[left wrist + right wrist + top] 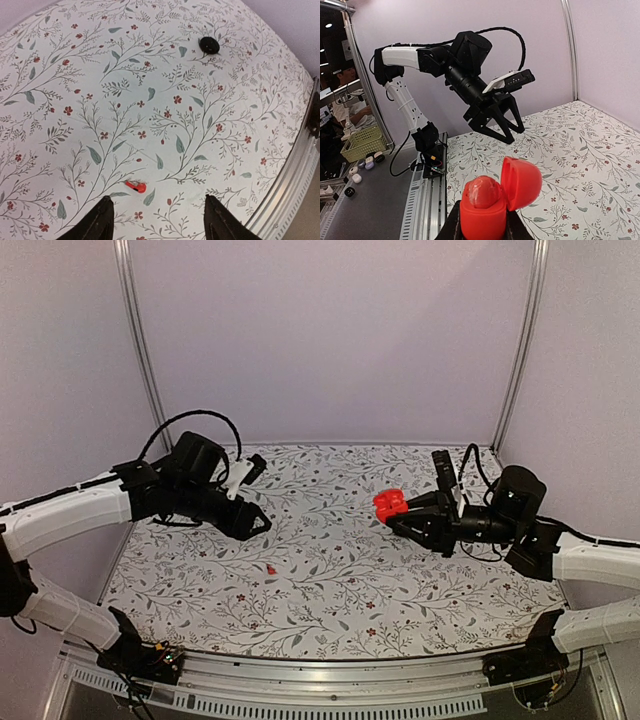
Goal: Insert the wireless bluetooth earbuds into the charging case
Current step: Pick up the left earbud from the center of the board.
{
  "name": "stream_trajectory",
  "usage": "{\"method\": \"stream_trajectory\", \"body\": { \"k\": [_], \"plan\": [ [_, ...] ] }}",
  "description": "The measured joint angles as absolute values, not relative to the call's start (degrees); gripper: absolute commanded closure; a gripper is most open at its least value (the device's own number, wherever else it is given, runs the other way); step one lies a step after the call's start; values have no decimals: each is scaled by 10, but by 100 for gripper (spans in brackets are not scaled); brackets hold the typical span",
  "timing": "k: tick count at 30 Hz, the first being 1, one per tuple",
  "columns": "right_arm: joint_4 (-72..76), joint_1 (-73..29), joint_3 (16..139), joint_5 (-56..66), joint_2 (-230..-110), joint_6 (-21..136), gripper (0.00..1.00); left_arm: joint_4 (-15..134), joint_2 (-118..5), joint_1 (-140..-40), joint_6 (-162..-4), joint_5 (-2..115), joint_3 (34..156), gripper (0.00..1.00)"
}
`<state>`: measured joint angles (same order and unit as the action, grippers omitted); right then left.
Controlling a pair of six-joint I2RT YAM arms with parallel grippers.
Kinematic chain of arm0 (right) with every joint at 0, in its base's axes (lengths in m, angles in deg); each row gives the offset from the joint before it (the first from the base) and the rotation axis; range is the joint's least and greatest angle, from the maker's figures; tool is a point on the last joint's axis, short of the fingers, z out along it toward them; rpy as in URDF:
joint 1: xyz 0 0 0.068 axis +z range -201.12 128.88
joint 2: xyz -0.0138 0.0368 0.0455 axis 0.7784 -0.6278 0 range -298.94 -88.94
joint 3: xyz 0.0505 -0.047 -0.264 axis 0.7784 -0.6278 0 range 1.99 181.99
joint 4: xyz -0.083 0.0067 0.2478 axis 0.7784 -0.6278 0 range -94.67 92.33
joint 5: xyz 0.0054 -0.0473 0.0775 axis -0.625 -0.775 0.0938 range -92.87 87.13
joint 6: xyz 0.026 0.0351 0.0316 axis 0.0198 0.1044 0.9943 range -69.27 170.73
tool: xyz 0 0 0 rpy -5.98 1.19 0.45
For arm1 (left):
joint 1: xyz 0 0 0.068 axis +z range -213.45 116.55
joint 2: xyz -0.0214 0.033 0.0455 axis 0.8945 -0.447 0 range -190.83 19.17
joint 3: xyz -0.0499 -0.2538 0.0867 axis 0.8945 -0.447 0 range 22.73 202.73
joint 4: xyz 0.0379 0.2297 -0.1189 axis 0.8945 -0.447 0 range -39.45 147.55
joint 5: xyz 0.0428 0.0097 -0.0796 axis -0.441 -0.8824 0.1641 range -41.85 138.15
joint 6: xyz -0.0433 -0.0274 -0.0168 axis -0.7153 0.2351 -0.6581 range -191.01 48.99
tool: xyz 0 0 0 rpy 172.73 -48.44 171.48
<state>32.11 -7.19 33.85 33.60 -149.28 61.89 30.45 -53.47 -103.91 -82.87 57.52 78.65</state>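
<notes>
Two end effectors are working here, both mine. My right end effector (408, 512) is clamping the red case (481, 210) by its base and holding it up off the tabletop (330, 600). The lid (522, 182) is hinged open and the mouth is facing my other arm, which I judge is meant to leave the inside reachable. Whether anything is already sitting in there I cannot tell. My left end effector (157, 201) is hovering with its jaws apart and empty, pointing down at the red earbud (135, 187). That earbud is lying loose on the tabletop, just ahead of the gap between my fingers and nearer one finger than the other. A small black piece (209, 45) is lying well apart, farther out, too small for me to name. I am judging the pickup as the step in hand. The earbud is tiny and lying low, so I am expecting to centre over it before closing, or it may skid away from a fingertip.
</notes>
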Motion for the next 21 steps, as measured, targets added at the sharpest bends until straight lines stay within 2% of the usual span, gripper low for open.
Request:
{"method": "stream_trajectory", "body": {
  "k": [6, 11, 21],
  "plan": [
    [310, -74, 332, 336, -1492, 619, 100, 175, -651, -1098, -727, 484, 883, 46],
    [298, -77, 328, 336, -1485, 619, 100, 112, -740, -1158, -636, 421, 894, 48],
    [292, -83, 322, 334, -1464, 618, 100, 88, -757, -1186, -446, 330, 893, 50]
  ]
}}
